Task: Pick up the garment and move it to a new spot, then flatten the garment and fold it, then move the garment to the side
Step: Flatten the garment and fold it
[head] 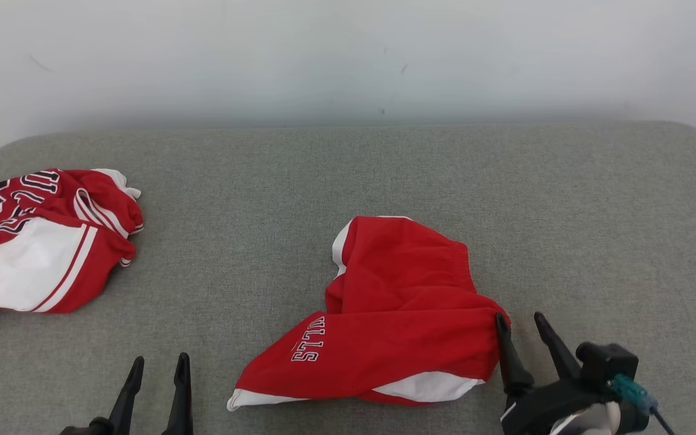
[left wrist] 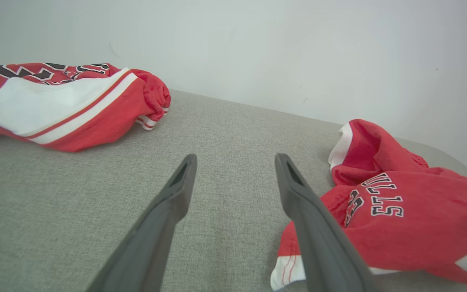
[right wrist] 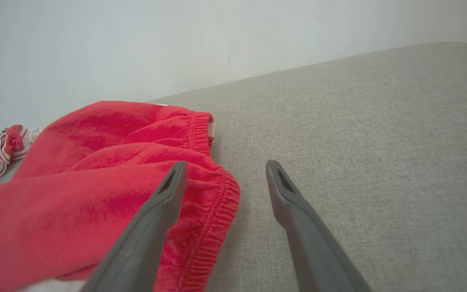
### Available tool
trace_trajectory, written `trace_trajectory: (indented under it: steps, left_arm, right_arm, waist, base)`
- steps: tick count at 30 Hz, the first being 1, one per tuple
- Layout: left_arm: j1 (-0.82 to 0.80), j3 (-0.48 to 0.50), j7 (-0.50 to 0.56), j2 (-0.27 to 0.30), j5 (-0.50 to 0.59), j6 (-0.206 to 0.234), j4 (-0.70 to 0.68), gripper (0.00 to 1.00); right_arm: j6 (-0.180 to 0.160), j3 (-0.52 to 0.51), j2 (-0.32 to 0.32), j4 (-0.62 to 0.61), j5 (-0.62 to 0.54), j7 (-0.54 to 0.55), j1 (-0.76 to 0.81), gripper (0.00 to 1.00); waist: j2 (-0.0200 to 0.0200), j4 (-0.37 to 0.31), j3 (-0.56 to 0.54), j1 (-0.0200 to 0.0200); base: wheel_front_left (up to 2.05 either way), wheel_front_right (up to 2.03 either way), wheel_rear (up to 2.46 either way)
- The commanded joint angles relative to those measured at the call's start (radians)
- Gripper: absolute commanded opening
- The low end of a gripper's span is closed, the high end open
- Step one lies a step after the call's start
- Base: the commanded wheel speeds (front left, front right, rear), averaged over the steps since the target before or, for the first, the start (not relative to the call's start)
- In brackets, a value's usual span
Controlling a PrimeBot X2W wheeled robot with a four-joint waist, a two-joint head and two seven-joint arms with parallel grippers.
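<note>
The garment [head: 396, 314] is a crumpled pair of red shorts with white trim and black-and-white lettering, lying on the grey padded table [head: 384, 175] near its front middle. My right gripper [head: 518, 317] is open at the shorts' right end, its left finger touching or just over the elastic waistband [right wrist: 213, 211], nothing between the jaws. My left gripper [head: 161, 359] is open over bare table to the left of the shorts' white-edged hem [left wrist: 286, 271]. The shorts [left wrist: 412, 219] lie to the right of the left fingers in the left wrist view.
A second red and white garment with numbers, a jersey [head: 34, 241], lies bunched at the table's left edge, also seen as the jersey [left wrist: 63, 101]. A pale wall [head: 348, 60] runs behind the table. Bare grey surface stretches to the right [right wrist: 359, 121].
</note>
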Motion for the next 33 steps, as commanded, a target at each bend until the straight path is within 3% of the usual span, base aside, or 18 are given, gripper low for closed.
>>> trace_trajectory:
  steps: [1, 11, 21, 23, 33]
  left_arm:
    - [0.005, 0.008, -0.004, -0.002, 0.016, -0.006, -0.003, 1.0]
    - [0.0, -0.002, -0.004, -0.004, 0.0, -0.008, 0.006, 1.0]
    - [0.003, -0.012, -0.004, -0.004, -0.018, -0.001, 0.009, 1.0]
    - [0.0, -0.014, -0.004, -0.005, -0.02, 0.001, 0.007, 1.0]
    - [-0.013, -0.02, -0.004, -0.005, -0.027, 0.007, 0.015, 1.0]
  right_arm:
    - [0.0, 0.013, -0.021, 0.009, 0.023, -0.001, -0.029, 1.0]
    - [0.0, 0.092, -0.092, 0.123, 0.114, 0.063, -0.125, 1.0]
    - [0.0, 0.199, -0.111, 0.233, 0.253, 0.116, -0.163, 1.0]
    - [0.0, 0.221, -0.116, 0.243, 0.264, 0.106, -0.179, 0.0]
    - [0.0, 0.282, -0.144, 0.275, 0.28, 0.031, -0.294, 0.0]
  waist:
    - [-0.0001, 0.0, 0.0, 0.0]
    - [-0.0001, 0.027, -0.009, 0.0]
    - [-0.0001, 0.053, 0.002, 0.0]
    - [-0.0001, 0.054, 0.007, 0.0]
    - [-0.0001, 0.055, 0.019, 0.0]
  base:
    - [0.0, 0.0, 0.0]
    - [0.0, 0.0, 0.0]
    - [0.0, 0.0, 0.0]
    - [0.0, 0.0, 0.0]
    - [0.0, 0.0, 0.0]
